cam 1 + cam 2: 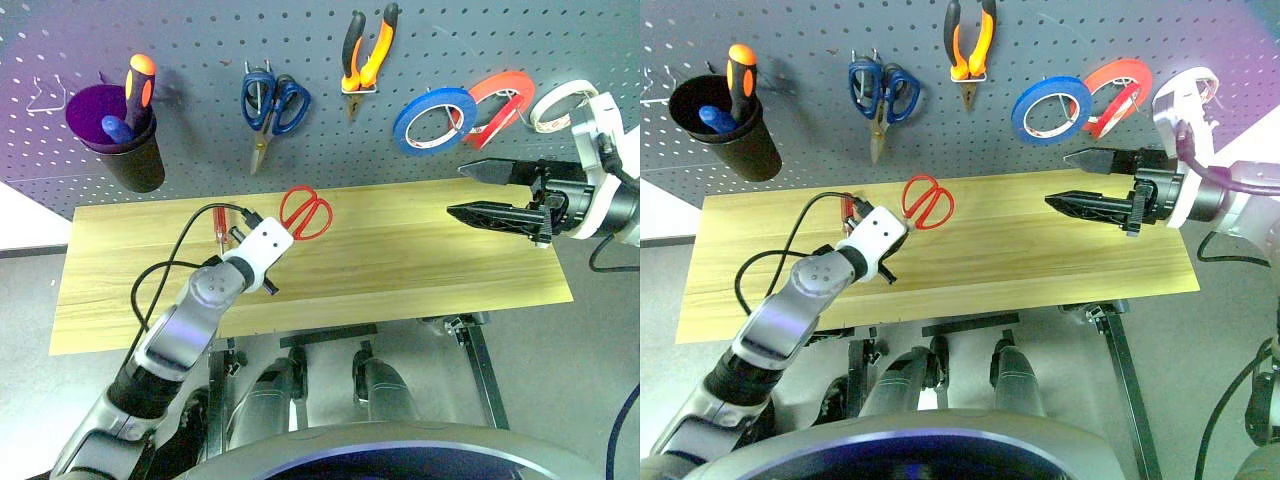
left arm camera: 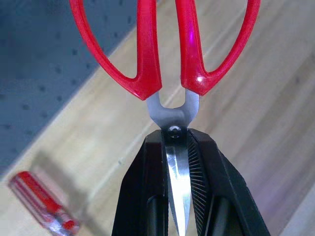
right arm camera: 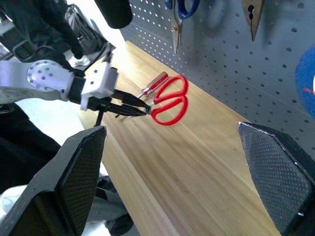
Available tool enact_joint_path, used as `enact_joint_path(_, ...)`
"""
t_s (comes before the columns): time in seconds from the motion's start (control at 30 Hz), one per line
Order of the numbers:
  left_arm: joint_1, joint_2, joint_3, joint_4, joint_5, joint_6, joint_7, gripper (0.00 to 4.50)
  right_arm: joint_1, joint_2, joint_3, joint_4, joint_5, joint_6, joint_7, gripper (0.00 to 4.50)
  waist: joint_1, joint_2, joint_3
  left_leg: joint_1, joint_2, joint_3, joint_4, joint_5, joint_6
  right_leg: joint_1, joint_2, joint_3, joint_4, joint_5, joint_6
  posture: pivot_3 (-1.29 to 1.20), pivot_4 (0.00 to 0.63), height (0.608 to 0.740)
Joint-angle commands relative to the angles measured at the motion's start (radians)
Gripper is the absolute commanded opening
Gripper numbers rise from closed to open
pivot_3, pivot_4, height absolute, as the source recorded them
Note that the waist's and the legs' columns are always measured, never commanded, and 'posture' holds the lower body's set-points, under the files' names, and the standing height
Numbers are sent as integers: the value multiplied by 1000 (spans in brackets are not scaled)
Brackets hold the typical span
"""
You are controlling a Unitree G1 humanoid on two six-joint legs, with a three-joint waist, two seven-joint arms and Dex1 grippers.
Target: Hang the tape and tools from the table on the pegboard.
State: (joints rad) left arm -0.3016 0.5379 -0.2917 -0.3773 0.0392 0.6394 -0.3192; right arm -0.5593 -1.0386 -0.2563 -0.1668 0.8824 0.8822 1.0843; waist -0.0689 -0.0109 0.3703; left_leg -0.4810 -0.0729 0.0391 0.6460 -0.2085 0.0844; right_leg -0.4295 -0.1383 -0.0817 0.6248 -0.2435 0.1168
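Left pincer (image 2: 178, 162) clamped on scissors (image 1: 306, 212) by the blades; could pivot or slip. Right pincer (image 1: 480, 191) wide, empty.

The red-handled scissors (image 2: 167, 54) have glossy, smooth plastic loops and bright polished metal blades. The left hand (image 2: 178, 187) has matt black fingers (image 2: 204, 182) with finely ribbed inner faces; the right hand (image 3: 172, 182) carries matt black pads (image 3: 275, 172) with a knurled, dimpled texture. The desk (image 1: 400, 270) is pale yellowish wood with a smooth satin grain. The pegboard (image 1: 200, 150) looks like matt grey perforated sheet. The small screwdriver (image 2: 42, 201) has a shiny translucent red plastic handle.
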Motion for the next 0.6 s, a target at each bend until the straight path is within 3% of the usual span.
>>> enact_joint_path(0.03,53,9,79,-87,8,-157,-1,245,9,-9,-23,10,-11,-51,63,4500,1,0,0,0,0,0,0,0,0,0,0,0,0,0,0,-233,361,723)
enact_joint_path(0.2,128,41,132,-96,89,-433,30,245,-4,1,-29,69,-27,-94,110,4500,1,0,0,0,0,1,0,0,0,0,0,0,0,0,0,-217,356,723)
enact_joint_path(0.43,188,33,221,-84,109,-614,49,245,16,1,-19,105,-80,-169,165,4500,1,0,0,0,0,3,0,0,0,-1,-2,-1,1,1,0,-208,351,723)
enact_joint_path(0.6,246,23,279,-98,130,-714,66,245,36,-7,-63,129,-28,-153,241,4500,3,0,0,0,0,6,0,-1,1,-2,-4,-2,1,2,1,-204,351,723)
